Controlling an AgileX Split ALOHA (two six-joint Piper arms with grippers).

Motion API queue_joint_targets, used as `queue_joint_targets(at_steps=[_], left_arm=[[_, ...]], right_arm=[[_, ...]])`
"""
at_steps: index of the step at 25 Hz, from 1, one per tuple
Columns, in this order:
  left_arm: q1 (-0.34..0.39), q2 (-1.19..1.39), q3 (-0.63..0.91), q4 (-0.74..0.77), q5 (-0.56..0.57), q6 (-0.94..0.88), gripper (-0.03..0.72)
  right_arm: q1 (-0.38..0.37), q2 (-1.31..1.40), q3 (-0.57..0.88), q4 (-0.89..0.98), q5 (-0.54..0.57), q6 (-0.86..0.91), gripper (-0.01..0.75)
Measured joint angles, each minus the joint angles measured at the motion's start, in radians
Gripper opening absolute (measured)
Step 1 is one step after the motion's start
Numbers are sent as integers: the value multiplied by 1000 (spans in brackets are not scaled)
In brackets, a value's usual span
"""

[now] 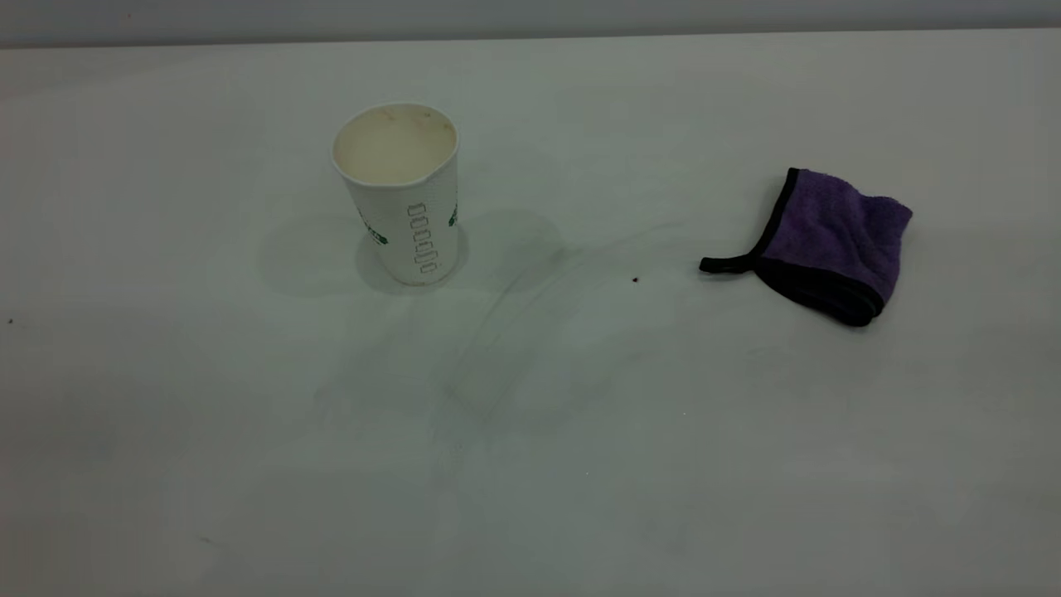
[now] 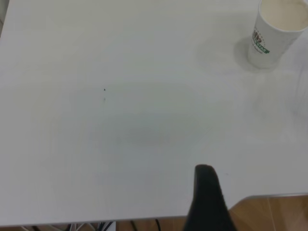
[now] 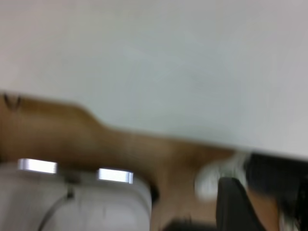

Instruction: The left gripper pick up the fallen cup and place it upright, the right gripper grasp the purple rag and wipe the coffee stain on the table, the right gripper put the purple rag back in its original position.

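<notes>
On the tabletop point(image 1: 166, 414), the cup point(image 1: 400, 192) stood upright, well left of the purple rag point(image 1: 829, 245). A dark speck point(image 1: 636, 280) lay between them, nearer the rag. Neither end effector's state could be determined.

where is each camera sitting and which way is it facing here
Exterior view: high, angled down on the table; upright cup, purple rag, a dark speck; no arm shows.
Left wrist view: above the table's near edge, facing across it to the cup; one black finger of the left gripper shows.
Right wrist view: off the table's edge, facing the floor beyond; one dark finger shows.
Shared: exterior and left wrist both see the cup.
</notes>
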Motion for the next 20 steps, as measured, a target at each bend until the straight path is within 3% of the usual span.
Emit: queue_joint_targets(at_steps=[3,20], left_arm=[[0,0,0,0,0,0,579],[0,0,0,0,0,0,578]], right_arm=[[0,-92,23,-6,-56,15,345],[0,-264,37,-5,-56,31,345]])
